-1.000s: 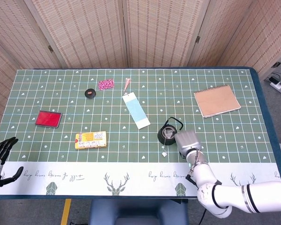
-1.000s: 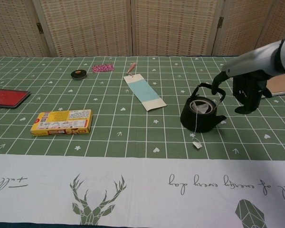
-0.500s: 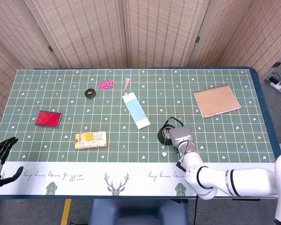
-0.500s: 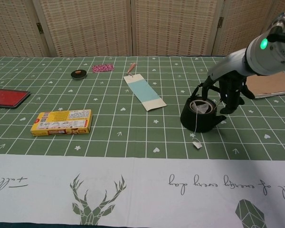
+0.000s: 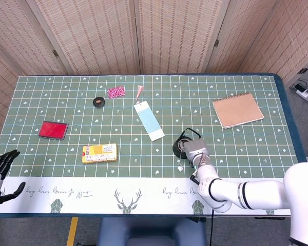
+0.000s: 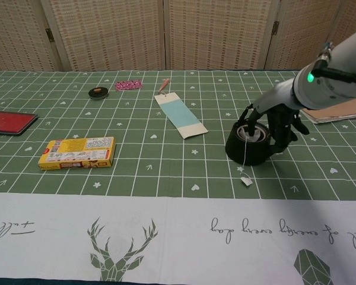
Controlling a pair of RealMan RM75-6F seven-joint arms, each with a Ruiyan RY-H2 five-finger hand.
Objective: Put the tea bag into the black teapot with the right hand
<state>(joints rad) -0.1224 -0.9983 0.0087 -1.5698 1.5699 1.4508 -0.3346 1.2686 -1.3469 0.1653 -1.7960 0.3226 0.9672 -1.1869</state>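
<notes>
The black teapot [image 6: 249, 144] sits on the green checked part of the counter [image 5: 256, 148], right of centre and only a couple of grid squares back from the white deer-print strip along the front edge. There's lots of bare cloth to its right and in front of it. The nearest neighbour is the blue bookmark [image 5: 149, 121] to its back left, and the brown notebook [image 5: 237, 109] is well apart toward the far right corner. The tea bag [image 6: 252, 133] looks to be down in the pot's mouth, as a pale shape inside the rim. Its string [image 6: 244, 155] drapes over the front lip and runs pretty much straight toward the front edge, ending at the little paper tag [image 6: 245, 180], which lies on the cloth just in front of the pot. The right hand [image 6: 280, 123] hangs over the right side of the teapot, close to the handle and spout, with a finger reaching into the pot's mouth. Its fingers point down and are loosely spread, with nothing in them as far as the chest view shows. The left hand [image 5: 1, 169] is way off at the front left corner, past the counter's edge, open-fingered and empty. The yellow box [image 6: 78, 152], red pad [image 5: 53, 129] and black teapot lid [image 5: 98, 101] are all over on the left half.
</notes>
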